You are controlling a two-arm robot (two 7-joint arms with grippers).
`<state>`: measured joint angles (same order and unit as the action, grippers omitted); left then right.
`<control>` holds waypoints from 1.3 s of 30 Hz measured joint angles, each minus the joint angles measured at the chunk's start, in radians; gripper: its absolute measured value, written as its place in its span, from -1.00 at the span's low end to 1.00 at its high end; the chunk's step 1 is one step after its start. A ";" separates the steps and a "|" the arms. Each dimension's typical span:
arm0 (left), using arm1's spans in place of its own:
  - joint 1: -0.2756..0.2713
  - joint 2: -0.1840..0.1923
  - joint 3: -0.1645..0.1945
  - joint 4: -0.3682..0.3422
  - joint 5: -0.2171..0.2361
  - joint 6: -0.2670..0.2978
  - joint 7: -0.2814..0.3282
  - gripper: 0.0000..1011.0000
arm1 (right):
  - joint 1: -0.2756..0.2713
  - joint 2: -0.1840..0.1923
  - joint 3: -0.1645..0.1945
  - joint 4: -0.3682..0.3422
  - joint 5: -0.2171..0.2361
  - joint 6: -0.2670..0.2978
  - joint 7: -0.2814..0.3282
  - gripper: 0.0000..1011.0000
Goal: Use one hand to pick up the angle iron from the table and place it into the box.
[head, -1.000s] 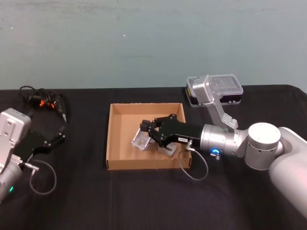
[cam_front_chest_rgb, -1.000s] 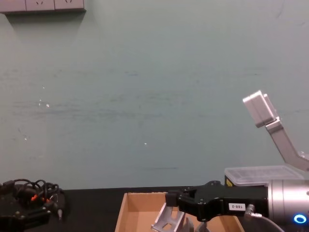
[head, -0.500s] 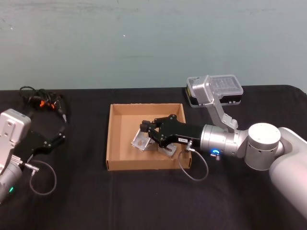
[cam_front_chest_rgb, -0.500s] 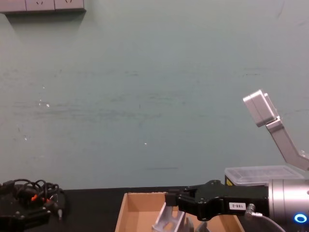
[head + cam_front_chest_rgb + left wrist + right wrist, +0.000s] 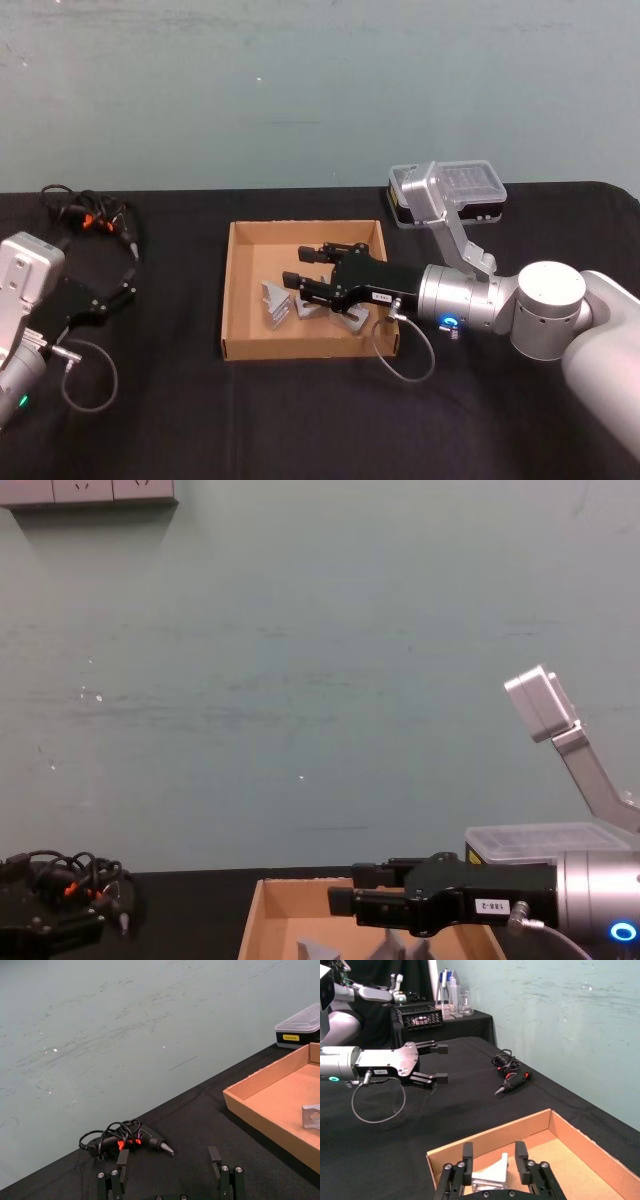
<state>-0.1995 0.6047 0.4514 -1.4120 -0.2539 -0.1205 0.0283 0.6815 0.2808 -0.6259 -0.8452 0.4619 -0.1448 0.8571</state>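
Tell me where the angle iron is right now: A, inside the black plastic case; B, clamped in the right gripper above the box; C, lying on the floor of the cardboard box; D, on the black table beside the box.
C: the angle iron lies on the floor of the box, with the right gripper open above it.

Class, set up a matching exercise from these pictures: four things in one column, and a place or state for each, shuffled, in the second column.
1. angle iron
2. right gripper
3. left gripper
4. black plastic case

a. open, parked over the table at the robot's left
b. open, above the box
c. on the table beyond the box, clear lid shut
d. lying on the box floor

Pairs: 1-d, 2-b, 3-a, 4-c
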 joint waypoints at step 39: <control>0.000 0.000 0.000 0.000 0.000 0.000 0.000 0.98 | -0.440 0.213 0.193 -0.553 0.049 0.071 -0.279 0.99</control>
<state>-0.1995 0.6047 0.4514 -1.4120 -0.2539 -0.1205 0.0283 0.2410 0.4941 -0.4331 -1.3978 0.5105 -0.0733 0.5786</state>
